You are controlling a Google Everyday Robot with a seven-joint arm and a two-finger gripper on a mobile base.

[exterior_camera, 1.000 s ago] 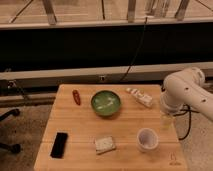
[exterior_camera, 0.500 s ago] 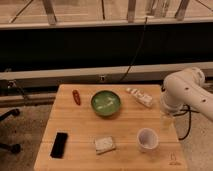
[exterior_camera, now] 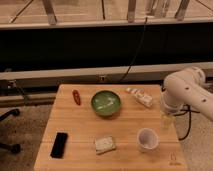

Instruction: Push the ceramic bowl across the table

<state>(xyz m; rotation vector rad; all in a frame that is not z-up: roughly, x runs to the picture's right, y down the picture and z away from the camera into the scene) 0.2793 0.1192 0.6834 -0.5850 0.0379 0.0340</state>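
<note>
The ceramic bowl [exterior_camera: 106,103], dark green with a paler green inside and whitish streaks, sits upright on the light wooden table [exterior_camera: 80,130], a little behind its middle. My white arm [exterior_camera: 186,91] reaches in over the table's right edge. The gripper [exterior_camera: 167,120] hangs below the arm at the right edge, well to the right of the bowl and apart from it, just behind the white cup [exterior_camera: 147,139].
A red object [exterior_camera: 76,96] lies at the back left, a white wrapped item [exterior_camera: 140,96] at the back right, a black phone-like slab [exterior_camera: 60,144] at the front left, and a pale packet [exterior_camera: 105,144] at the front middle. A chair base [exterior_camera: 9,131] stands left of the table.
</note>
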